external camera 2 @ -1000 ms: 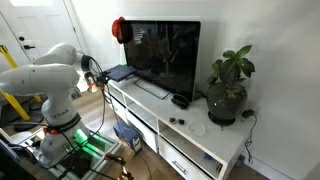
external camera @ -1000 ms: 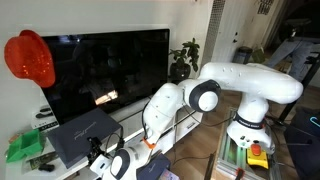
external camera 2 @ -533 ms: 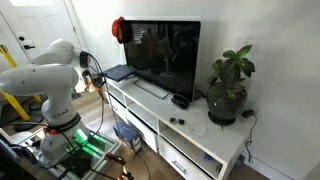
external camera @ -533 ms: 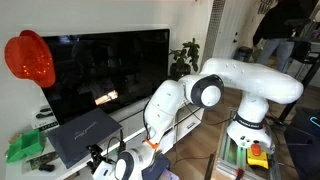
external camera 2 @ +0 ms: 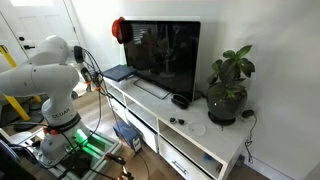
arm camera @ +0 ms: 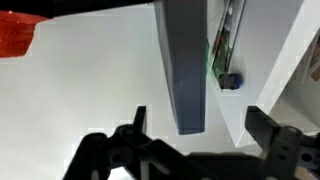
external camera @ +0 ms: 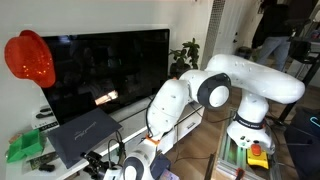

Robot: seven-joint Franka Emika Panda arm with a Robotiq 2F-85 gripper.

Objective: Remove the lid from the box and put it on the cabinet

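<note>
**Jaws spread, lid shut on the box**

Gripper [arm camera: 195, 118] hangs low in front of the cabinet [external camera 2: 222, 140]. Its two black fingers [arm camera: 136, 122] are spread wide with nothing between them. Just beyond it, the box [arm camera: 185, 75] rests on the left end of the white cabinet top; the wrist view shows it edge-on as a grey slab. The lid [external camera: 82, 128] lies flat on the box, closing it. It is a matte dark grey rectangle with light script lettering across its middle. A small green container [external camera: 25, 148] sits just left of the box. Behind them stands the large black TV [external camera: 108, 68], with a red object [external camera: 30, 58] by its upper left corner. A potted plant [external camera 2: 228, 85] stands on the cabinet's far right end.
</note>
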